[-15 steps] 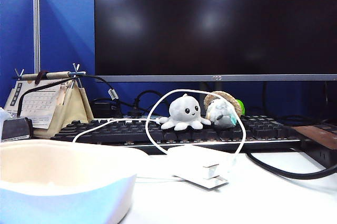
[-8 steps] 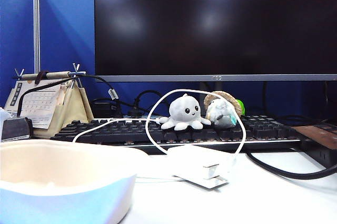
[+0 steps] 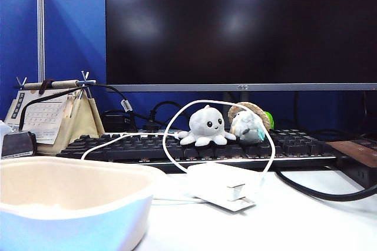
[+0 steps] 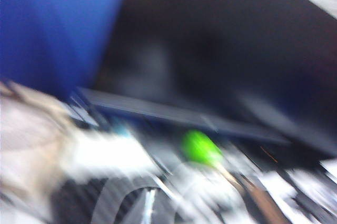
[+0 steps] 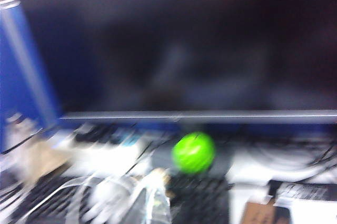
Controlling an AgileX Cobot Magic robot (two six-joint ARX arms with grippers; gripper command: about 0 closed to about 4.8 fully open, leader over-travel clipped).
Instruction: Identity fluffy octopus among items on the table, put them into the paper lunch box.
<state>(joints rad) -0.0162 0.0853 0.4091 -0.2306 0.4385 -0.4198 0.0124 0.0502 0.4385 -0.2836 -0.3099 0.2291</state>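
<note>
In the exterior view the fluffy octopus [image 3: 205,125] sits upright on a black keyboard [image 3: 194,147] at the centre of the frame, facing the camera, just left of a grey-white plush with a straw hat [image 3: 248,123] that nearly touches it. A small green ball [image 3: 269,119] peeks out behind that plush; in the right wrist view it [image 5: 194,152] shows as a blurred bright spot. The paper lunch box [image 3: 65,201] fills the lower left corner, open side up, well apart from the octopus. A white power adapter [image 3: 221,187] lies on the white table [image 3: 306,221] in front of the keyboard, its white cable [image 3: 177,118] looping up and around the two plush toys. A dark monitor [image 3: 241,27] spans the upper frame — a small mark on its lower bezel is too small to read. At left stands a desk calendar [image 3: 47,115]; its print is not legible either. Each gripper's fingertips appear at the bottom of its wrist view; both wrist views are smeared by motion blur. The right gripper's fingers are together with nothing seen in them; the left gripper is also shut on nothing.
</note>
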